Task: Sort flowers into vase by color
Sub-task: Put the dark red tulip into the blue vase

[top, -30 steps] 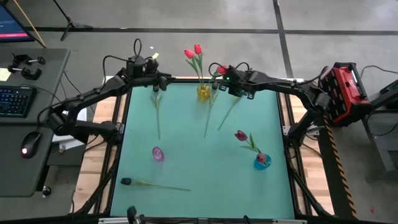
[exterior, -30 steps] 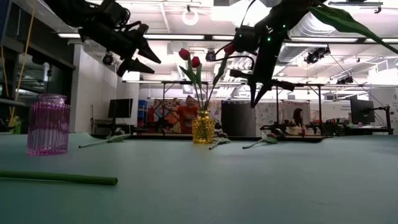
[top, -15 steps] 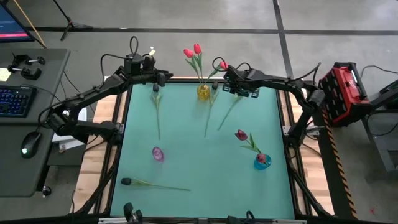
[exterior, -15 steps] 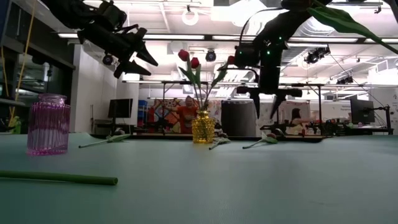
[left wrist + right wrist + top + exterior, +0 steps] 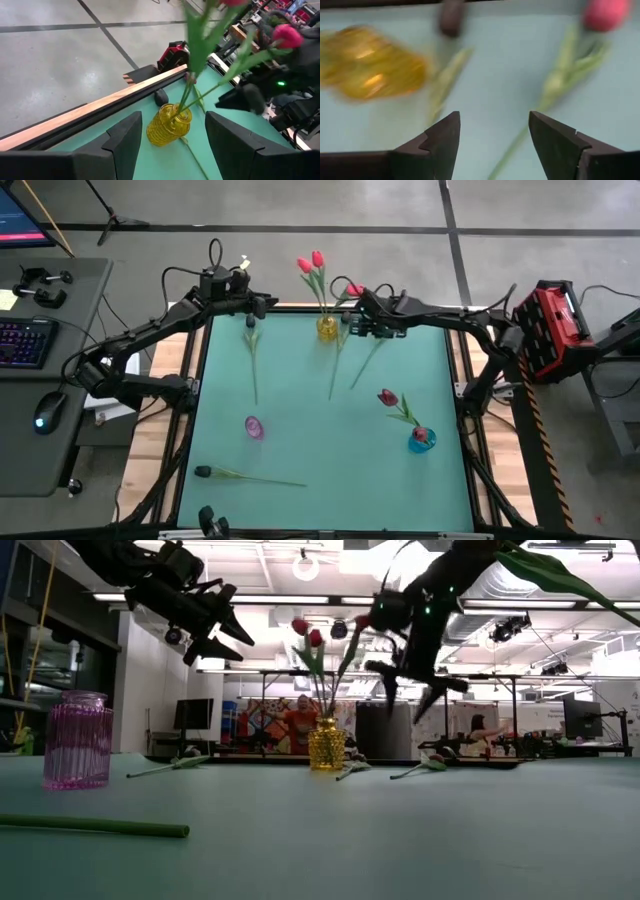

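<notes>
At the far edge of the teal table (image 5: 300,430) stands a small yellow ribbed glass vase (image 5: 327,328) holding bright red tulips (image 5: 311,264) whose heads lean out past the table's edge. The right gripper (image 5: 366,326) hangs just beside this vase, above the table, its two dark fingers spread and holding nothing; in its wrist view the yellow vase is blurred to one side, and a tulip with a pink-red head (image 5: 606,14) lies flat on the table beyond the fingers.

The left gripper (image 5: 262,304) waits near the far-left corner, raised, its fingers apart and empty — its own camera looks toward the yellow vase.

Other flowers are unsorted: three green-stemmed tulips lie on the far half of the table, one by the left gripper (image 5: 252,360) and two slanting away from the yellow vase (image 5: 350,360), and a near-black tulip (image 5: 245,476) lies near the front-left. A crimson tulip (image 5: 390,398) stands in the small blue vase (image 5: 421,439) at the right, and a pink ribbed glass vase (image 5: 253,427) stands empty left of centre.

The step in hand looks like a move to the next flower, probably one of the two stems lying closest. It would go best by descending with fingers straddling the stem crosswise, well clear of the yellow vase — a knock there could tip it. Gripping mid-stem rather than near the head should keep the flower balanced when lifted.
</notes>
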### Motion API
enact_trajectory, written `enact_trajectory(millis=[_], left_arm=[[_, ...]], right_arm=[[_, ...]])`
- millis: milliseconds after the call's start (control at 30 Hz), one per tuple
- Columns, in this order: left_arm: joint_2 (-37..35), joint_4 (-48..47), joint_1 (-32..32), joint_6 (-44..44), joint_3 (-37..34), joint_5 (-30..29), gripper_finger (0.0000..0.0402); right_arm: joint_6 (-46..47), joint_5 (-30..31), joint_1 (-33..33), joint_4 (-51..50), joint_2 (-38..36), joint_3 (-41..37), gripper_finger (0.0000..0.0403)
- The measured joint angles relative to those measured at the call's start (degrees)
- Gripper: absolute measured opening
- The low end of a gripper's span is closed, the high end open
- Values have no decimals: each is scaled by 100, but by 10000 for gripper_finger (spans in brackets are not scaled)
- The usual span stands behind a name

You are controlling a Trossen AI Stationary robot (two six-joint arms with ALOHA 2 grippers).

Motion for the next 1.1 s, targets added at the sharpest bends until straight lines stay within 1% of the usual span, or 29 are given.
enact_trajectory(millis=[100,267,333,400,500,567,667,767,867,1000,1100], left_arm=[[1,16,0,2,0,-2,204],[0,42,0,7,0,-2,204],[0,42,0,7,0,-2,204],[0,39,0,12,0,-2,204],[0,39,0,13,0,-2,204],[0,39,0,11,0,-2,204],[0,39,0,10,0,-3,204],[0,44,0,2,0,-4,204],[0,44,0,4,0,-6,204],[0,57,0,4,0,-7,204],[0,97,0,4,0,-8,204]], right_arm=[[-368,-153,191,271,-225,-2,216],[-885,-220,487,511,-842,-4,209],[-980,-481,613,469,-1083,-4,209],[-1020,-906,781,340,-1253,-2,209],[-1018,-1502,1091,-185,-1290,0,209],[-888,-1447,1317,-658,-1197,0,209],[-584,-1055,1536,-1363,-935,-1,209],[-565,-1004,1581,-1850,-636,-4,209],[-909,-1084,1577,-2157,-472,-4,209],[-1487,-1113,1573,-2231,-480,-4,209],[-1856,-1132,1499,-2508,-497,-5,209]])
